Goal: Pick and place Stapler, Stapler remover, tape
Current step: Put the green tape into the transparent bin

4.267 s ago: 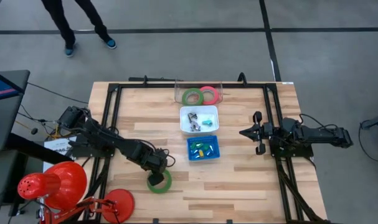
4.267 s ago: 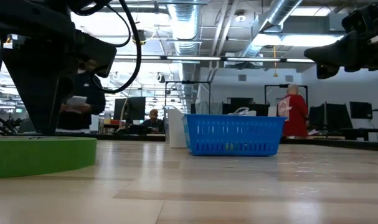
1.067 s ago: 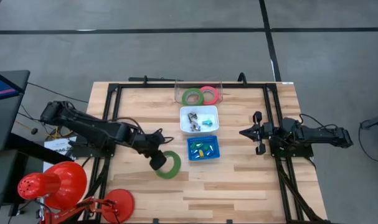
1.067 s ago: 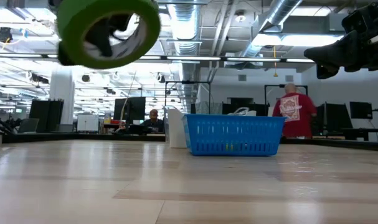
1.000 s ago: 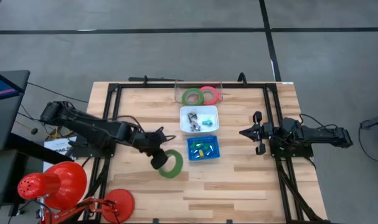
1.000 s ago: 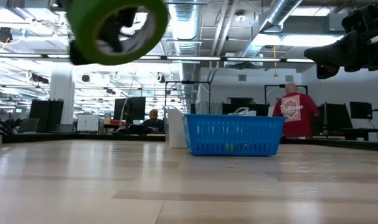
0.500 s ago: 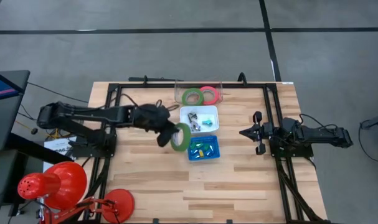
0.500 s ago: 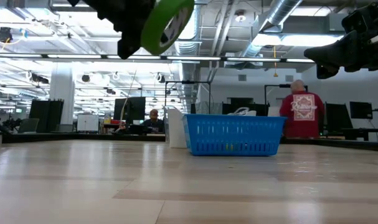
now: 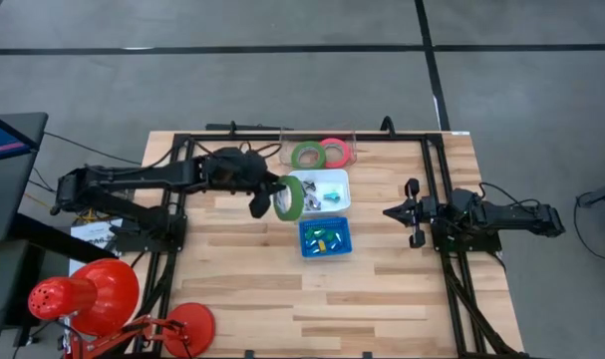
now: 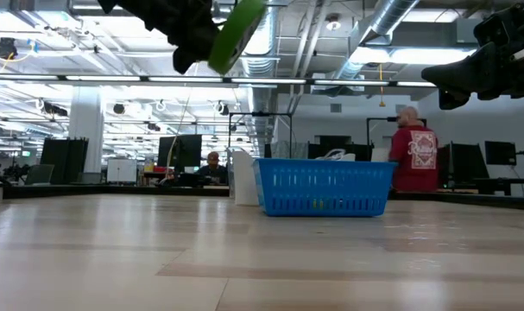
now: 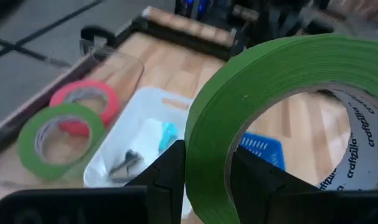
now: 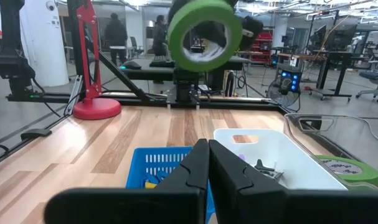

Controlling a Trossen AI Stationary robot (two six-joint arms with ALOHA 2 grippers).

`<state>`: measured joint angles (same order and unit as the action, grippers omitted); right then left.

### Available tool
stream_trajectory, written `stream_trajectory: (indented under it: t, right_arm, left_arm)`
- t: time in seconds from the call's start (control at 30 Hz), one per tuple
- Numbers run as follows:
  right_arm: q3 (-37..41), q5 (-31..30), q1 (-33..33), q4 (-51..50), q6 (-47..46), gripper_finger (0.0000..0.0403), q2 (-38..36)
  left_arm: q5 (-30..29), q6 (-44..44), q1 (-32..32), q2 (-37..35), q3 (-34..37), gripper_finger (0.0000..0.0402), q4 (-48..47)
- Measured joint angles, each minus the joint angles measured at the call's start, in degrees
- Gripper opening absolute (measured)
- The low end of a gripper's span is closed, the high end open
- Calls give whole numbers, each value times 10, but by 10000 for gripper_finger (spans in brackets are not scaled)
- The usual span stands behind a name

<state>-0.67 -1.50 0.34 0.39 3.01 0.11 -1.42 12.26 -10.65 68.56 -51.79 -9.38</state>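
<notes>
Much of the left gripper (image 9: 266, 198) is masked by the green tape roll (image 9: 289, 197) it carries; in the left wrist view the roll fills most of the frame, and only part of the printed inner core can be read. In the low view the roll (image 10: 236, 24) is cut off by the upper edge. The contents of the white tray (image 9: 338, 204) are small and hard to identify: metal pieces and a light-blue item, no more can be said. The small coloured pieces in the blue basket (image 9: 325, 251) are likewise too small to name.

Landmark: the white tray. The clear bin (image 9: 353, 150) just behind it holds two flat rings, a green tape ring (image 9: 307, 155) and a pink-red tape ring (image 9: 333, 152), lying side by side and overlapping. The blue basket sits just in front of the tray.

The held roll stands on edge, raised above the table at the tray's left rim, its open centre facing sideways across the table. The left gripper's fingers (image 11: 170, 171) are clamped on the roll's wall, one finger inside, one outside.

The right gripper (image 9: 394, 212) waits well to the right of the tray, fingers pressed together, empty.
</notes>
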Motion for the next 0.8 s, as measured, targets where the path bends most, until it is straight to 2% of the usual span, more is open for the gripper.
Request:
stream_trajectory:
  t: [0.2, 0.43, 0.53, 0.8]
  right_arm:
    - [0, 0, 0, 0, 0, 1, 0]
    - [0, 0, 0, 0, 0, 1, 0]
    - [0, 0, 0, 0, 0, 1, 0]
    - [0, 0, 0, 0, 0, 1, 0]
  left_arm:
    - [45, -13, -29, -1, -35, 87, 5]
    - [49, -49, -69, -1, -76, 79, 3]
    - [67, -50, -84, -1, -93, 82, 4]
    - [73, -91, -102, -1, -126, 82, 4]
